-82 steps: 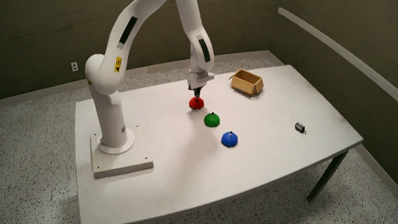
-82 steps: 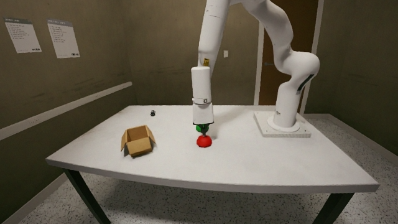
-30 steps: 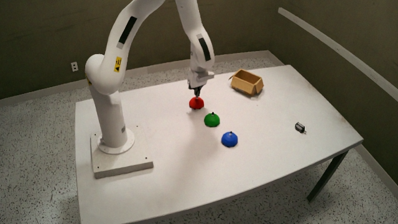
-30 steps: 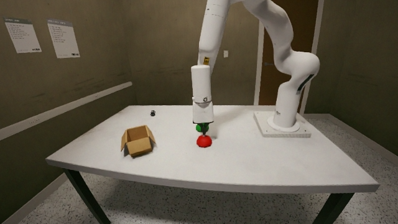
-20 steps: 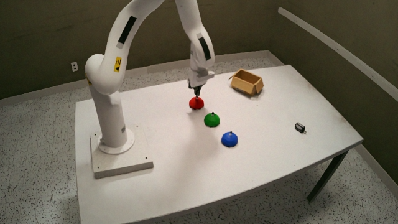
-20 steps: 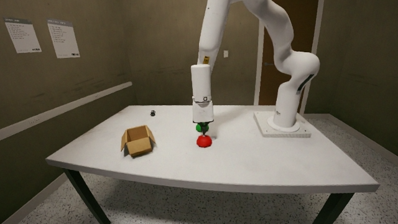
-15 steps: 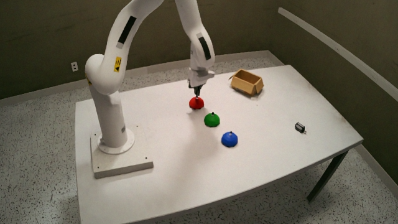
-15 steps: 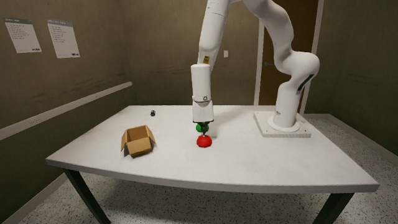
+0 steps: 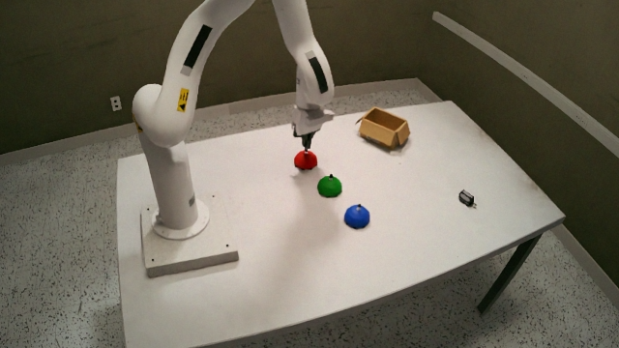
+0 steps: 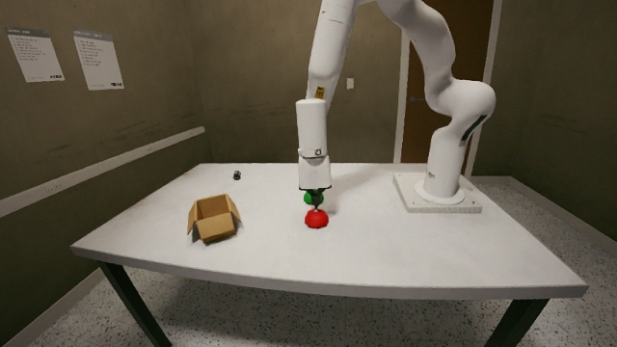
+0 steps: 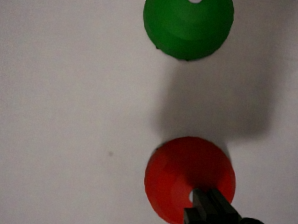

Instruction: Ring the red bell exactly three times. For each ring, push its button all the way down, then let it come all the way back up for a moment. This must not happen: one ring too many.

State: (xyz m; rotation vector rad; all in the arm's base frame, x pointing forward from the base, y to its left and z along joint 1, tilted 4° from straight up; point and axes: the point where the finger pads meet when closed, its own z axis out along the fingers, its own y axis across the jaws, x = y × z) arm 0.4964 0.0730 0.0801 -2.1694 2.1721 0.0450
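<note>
The red bell (image 9: 306,159) sits on the white table, first in a row with a green bell (image 9: 330,186) and a blue bell (image 9: 357,216). My gripper (image 9: 307,145) is shut with nothing held and points straight down over the red bell's top. Its fingertips meet the bell's button, which they hide. In the exterior view the gripper (image 10: 315,204) stands on the top of the red bell (image 10: 316,219). In the wrist view the dark fingertips (image 11: 202,201) cover the centre of the red bell (image 11: 189,179); the green bell (image 11: 189,14) lies beyond with its button showing.
An open cardboard box (image 9: 384,128) stands upright near the back edge of the table. A small black object (image 9: 466,197) lies near the right edge. The arm's base (image 9: 184,227) stands on the left of the table.
</note>
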